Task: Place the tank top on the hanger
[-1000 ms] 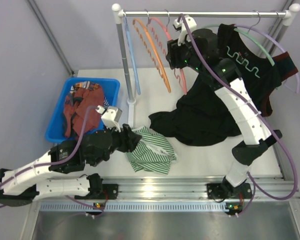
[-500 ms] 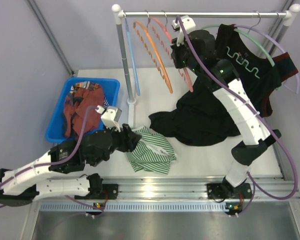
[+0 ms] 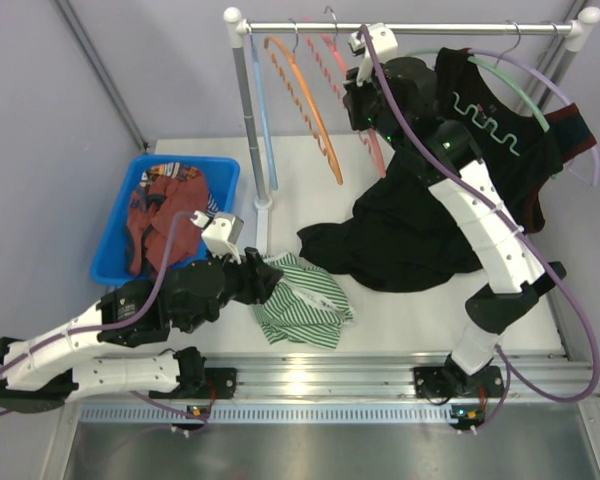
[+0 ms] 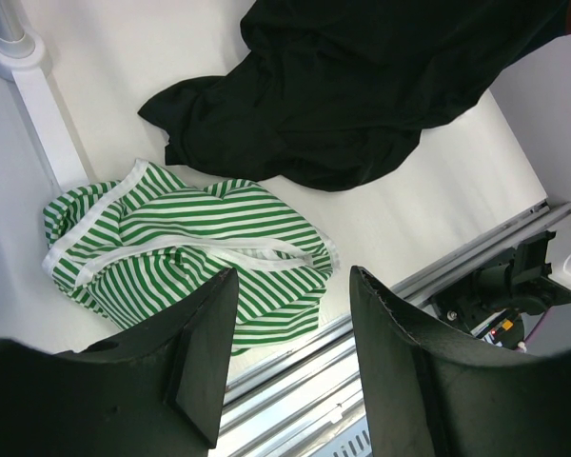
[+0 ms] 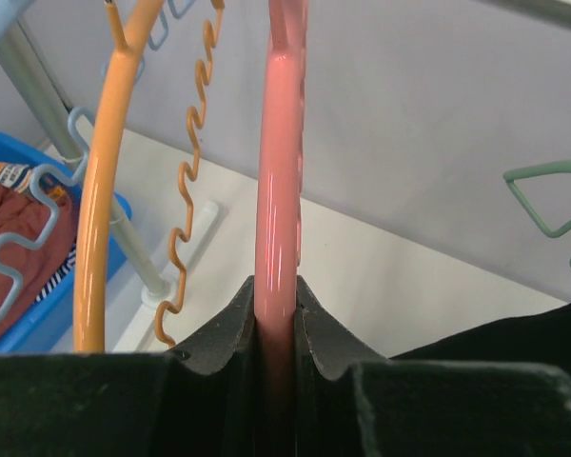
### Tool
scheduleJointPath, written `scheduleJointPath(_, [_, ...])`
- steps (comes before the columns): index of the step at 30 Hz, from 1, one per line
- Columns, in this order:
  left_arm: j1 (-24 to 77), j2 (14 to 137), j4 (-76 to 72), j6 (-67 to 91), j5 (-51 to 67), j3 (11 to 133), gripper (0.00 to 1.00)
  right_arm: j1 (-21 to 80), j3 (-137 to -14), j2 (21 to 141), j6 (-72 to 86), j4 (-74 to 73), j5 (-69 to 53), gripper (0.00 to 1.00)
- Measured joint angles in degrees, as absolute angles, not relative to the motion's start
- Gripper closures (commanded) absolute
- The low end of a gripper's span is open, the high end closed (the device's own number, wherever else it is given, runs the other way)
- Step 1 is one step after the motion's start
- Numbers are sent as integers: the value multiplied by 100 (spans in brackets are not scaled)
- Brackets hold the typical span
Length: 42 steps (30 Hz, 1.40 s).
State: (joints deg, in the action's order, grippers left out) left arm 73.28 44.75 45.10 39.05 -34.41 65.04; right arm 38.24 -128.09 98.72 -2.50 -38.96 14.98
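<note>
Right arm [image 3: 480, 210] is reaching up to the rail [image 3: 420, 28] at the back of the counter [image 3: 400, 310]. In the right wrist view the right jaws are closed tight on the pink hanger [image 5: 278, 171], its smooth arm running straight up out of the narrow slot between them. The hanger's hook is lifted a little above the rail, just beside the orange hanger [image 5: 105, 190], with a light blue hanger [image 5: 29, 238] further left and a green hanger [image 5: 542, 200] off to the right. Left arm [image 3: 130, 320] lies low along the near left of the counter. The left jaws stand wide apart with nothing between them, poised over the far left edge of the tank top [image 4: 190, 238]. They do not touch the cloth. The tank top lies crumpled on the counter, near front and left of centre, white trim facing up, just beside the black garment [image 4: 362, 86] that spreads across the middle, the two almost meeting. A blue bin [image 3: 115, 235] at far left holds a red patterned cloth [image 3: 165, 225].
</note>
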Motion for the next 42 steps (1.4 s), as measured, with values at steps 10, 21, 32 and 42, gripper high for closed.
scheduleJointPath(10, [7328, 4473, 4512, 3907, -3444, 6501, 44, 3828, -12335, 9354, -248, -3520, 1601, 100])
scheduleJointPath(21, [7328, 4626, 4659, 3979, -3715, 6392, 42, 3841, -11024, 8346, -30, -3433, 1605, 100])
scheduleJointPath(32, [6580, 5245, 5164, 4292, -3610, 5815, 47, 3852, -8711, 5944, 781, -3695, 1555, 100])
scheduleJointPath(42, [5022, 5354, 5107, 3771, -2582, 5304, 54, 3852, -6702, 3747, 1726, -4593, 187, 100])
